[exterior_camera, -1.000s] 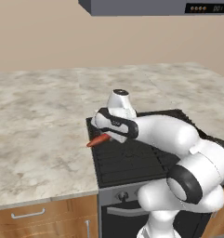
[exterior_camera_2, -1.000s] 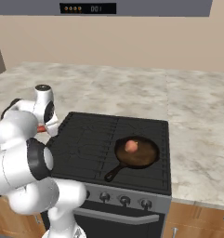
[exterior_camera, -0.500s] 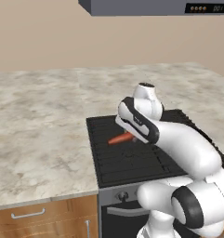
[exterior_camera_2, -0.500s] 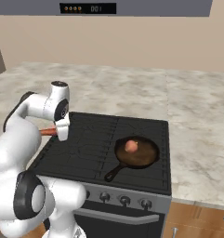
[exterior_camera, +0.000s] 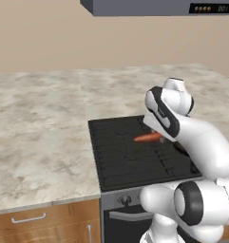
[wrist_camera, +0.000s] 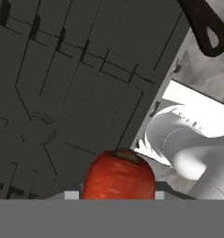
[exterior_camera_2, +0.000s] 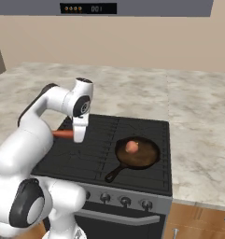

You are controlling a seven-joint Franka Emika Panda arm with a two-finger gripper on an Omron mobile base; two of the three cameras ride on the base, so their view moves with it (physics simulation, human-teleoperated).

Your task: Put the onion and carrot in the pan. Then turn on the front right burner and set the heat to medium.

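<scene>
Jaws clamped on carrot (exterior_camera: 148, 138), held level above left half of cooktop (exterior_camera_2: 146, 128), clear of grate. Gripper (exterior_camera_2: 78, 138) hangs from arm reaching in from cooktop's front edge. Onion (exterior_camera_2: 131, 146) sits inside pan (exterior_camera_2: 149, 155), on cooktop's front right section, handle pointing toward front edge. In hand view carrot's blunt end fills bottom centre, grate beneath, pan handle at top right.
</scene>
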